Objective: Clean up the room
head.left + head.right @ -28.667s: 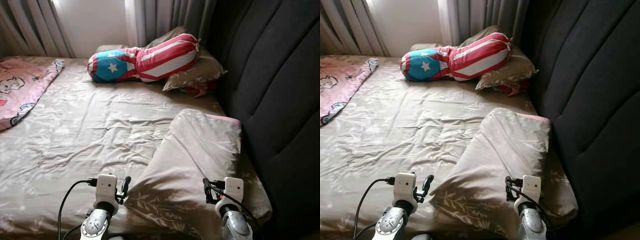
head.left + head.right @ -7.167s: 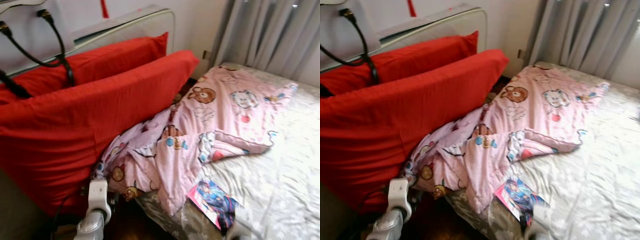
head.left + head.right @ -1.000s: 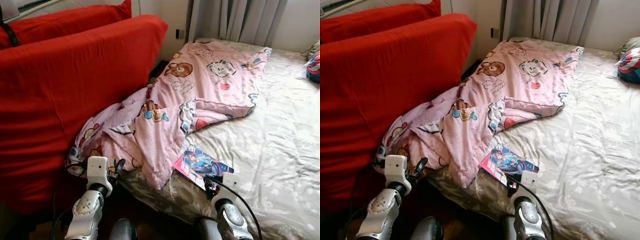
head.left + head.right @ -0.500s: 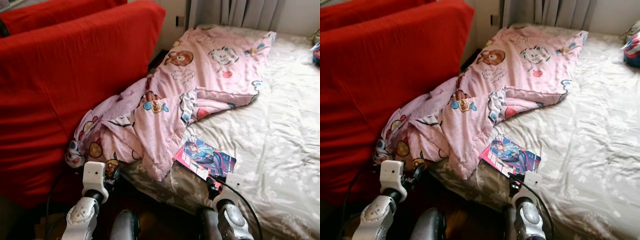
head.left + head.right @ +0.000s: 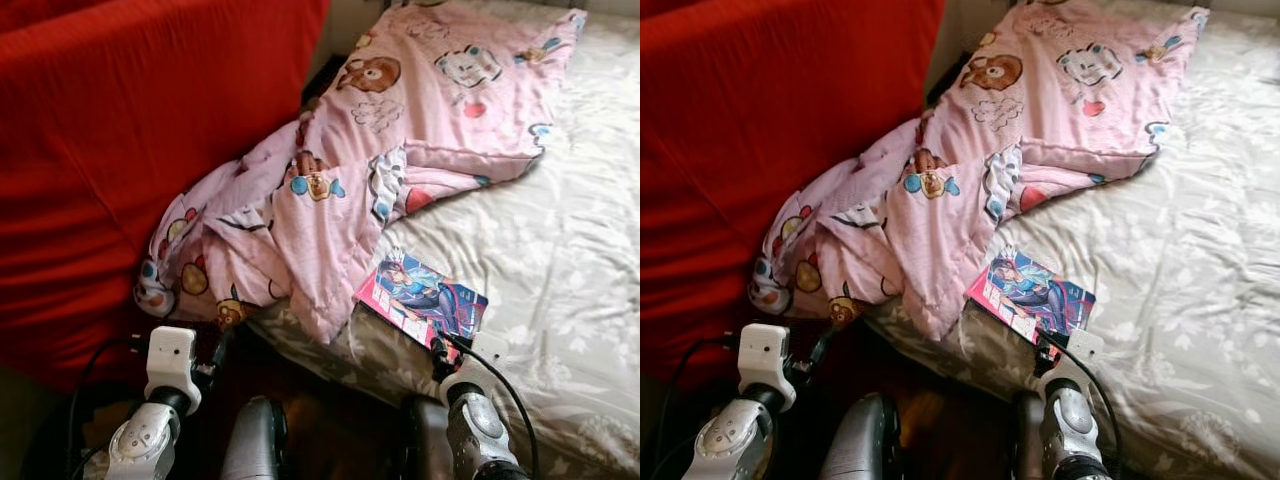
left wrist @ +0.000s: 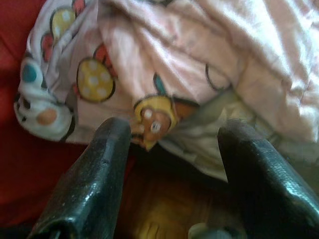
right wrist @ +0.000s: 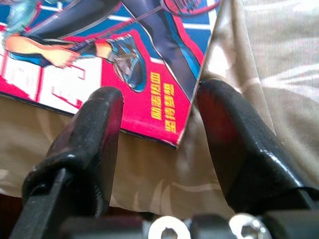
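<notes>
Pink blanket (image 5: 400, 160) beside magazine (image 5: 425, 300)

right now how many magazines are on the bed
1. The magazine lies flat on the bed near its edge, beside the pink blanket, just ahead of the right hand. The blanket could hide more.

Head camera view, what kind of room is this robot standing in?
Most likely a bedroom: a bed with a leaf-patterned sheet, a rumpled pink cartoon blanket spilling over its edge, and a magazine near the edge. A big red cushion stands beside it.
</notes>
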Robot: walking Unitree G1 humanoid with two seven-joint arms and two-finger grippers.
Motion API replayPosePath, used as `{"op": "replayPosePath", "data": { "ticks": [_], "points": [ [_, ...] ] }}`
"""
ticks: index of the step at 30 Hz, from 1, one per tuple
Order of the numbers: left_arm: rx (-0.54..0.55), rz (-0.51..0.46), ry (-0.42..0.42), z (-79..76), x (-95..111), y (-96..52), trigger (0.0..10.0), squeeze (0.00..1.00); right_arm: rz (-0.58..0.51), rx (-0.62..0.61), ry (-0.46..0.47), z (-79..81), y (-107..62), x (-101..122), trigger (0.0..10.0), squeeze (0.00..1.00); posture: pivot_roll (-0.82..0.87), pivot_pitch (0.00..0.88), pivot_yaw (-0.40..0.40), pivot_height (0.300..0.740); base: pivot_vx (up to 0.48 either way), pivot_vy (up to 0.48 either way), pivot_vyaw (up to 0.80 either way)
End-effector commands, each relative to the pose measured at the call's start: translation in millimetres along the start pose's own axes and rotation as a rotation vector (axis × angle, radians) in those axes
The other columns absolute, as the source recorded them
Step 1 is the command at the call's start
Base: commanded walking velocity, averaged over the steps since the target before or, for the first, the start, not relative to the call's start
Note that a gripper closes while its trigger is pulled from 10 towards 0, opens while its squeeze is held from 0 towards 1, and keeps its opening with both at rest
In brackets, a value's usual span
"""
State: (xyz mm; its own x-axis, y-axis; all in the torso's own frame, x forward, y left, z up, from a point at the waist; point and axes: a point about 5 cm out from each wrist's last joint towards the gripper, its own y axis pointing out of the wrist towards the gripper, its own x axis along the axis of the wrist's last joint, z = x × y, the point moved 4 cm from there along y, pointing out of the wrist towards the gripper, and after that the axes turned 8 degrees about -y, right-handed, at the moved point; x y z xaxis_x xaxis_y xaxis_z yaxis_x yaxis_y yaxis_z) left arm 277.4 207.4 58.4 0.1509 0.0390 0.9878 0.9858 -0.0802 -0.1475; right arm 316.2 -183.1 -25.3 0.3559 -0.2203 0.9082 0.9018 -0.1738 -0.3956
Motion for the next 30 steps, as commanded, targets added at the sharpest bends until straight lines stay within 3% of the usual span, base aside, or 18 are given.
{"op": "replayPosePath", "data": {
  "ticks": [1, 9, 14, 21, 26, 30],
  "points": [
    [0.006, 0.033, 0.033, 4.3, -2.9, -6.1, 10.0, 0.00, 0.021, -0.017, 0.018, -2.5, -2.9, -7.5, 10.0, 0.00, 0.18, 0.266, 0.110, 0.590, 0.000, 0.000, 0.00],
    [-0.004, 0.050, 0.059, 4.9, -0.8, -14.1, 10.0, 0.00, 0.029, -0.003, 0.047, -0.1, -5.0, -12.1, 10.0, 0.00, 0.19, 0.282, 0.122, 0.590, 0.000, 0.000, 0.00],
    [-0.023, 0.057, 0.084, 2.2, 0.6, -17.9, 10.0, 0.00, 0.053, 0.011, 0.146, -2.0, -6.3, -17.9, 10.0, 0.00, 0.20, 0.292, 0.128, 0.590, 0.000, 0.000, 0.00],
    [-0.028, 0.059, 0.104, 2.8, 3.8, -24.2, 10.0, 0.00, 0.081, 0.026, 0.419, -7.8, -7.3, -24.5, 10.0, 0.00, 0.21, 0.303, 0.137, 0.590, 0.000, 0.000, 0.00],
    [-0.036, 0.066, 0.113, 0.4, 4.5, -29.6, 10.0, 0.00, 0.062, 0.037, 0.703, -14.7, -6.2, -22.6, 10.0, 0.00, 0.22, 0.313, 0.139, 0.590, 0.000, 0.000, 0.00],
    [-0.043, 0.067, 0.123, -1.1, 5.8, -32.8, 10.0, 0.00, 0.040, 0.070, 0.783, -15.2, -4.7, -17.4, 10.0, 0.00, 0.23, 0.324, 0.137, 0.590, 0.000, 0.000, 0.00]
  ]
}}
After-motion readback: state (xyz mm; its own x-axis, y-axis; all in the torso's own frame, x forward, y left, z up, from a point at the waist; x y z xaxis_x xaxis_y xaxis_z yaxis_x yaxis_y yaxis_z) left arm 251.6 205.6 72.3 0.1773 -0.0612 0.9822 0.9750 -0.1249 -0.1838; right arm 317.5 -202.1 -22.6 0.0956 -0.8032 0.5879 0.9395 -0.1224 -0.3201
